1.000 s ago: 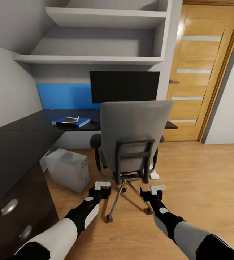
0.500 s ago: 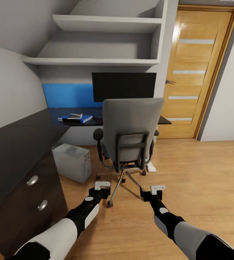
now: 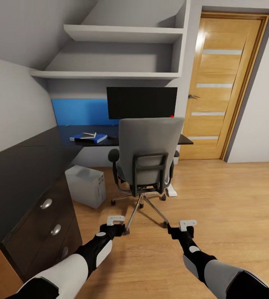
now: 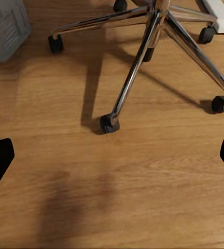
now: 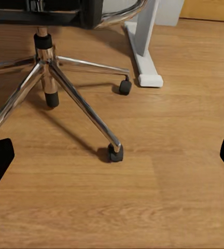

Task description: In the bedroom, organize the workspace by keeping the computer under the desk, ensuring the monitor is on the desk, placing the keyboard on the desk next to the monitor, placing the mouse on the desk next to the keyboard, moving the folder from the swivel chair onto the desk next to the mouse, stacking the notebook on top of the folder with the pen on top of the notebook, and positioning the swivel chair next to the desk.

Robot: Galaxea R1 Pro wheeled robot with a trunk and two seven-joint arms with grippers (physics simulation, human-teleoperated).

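Standing just ahead of both grippers, the swivel chair [image 3: 147, 155] is facing the desk [image 3: 22, 174], its back turned to the robot and its chrome legs reaching toward the fingers. The left gripper [image 3: 115, 219] and right gripper [image 3: 187, 224] are hanging low over the wood floor [image 3: 226, 207], both spread wide and holding nothing. Beyond the chair the monitor [image 3: 142, 102] is sitting on the desk; the folder [image 3: 89, 138] is lying further left, and the computer [image 3: 86, 185] is resting underneath.
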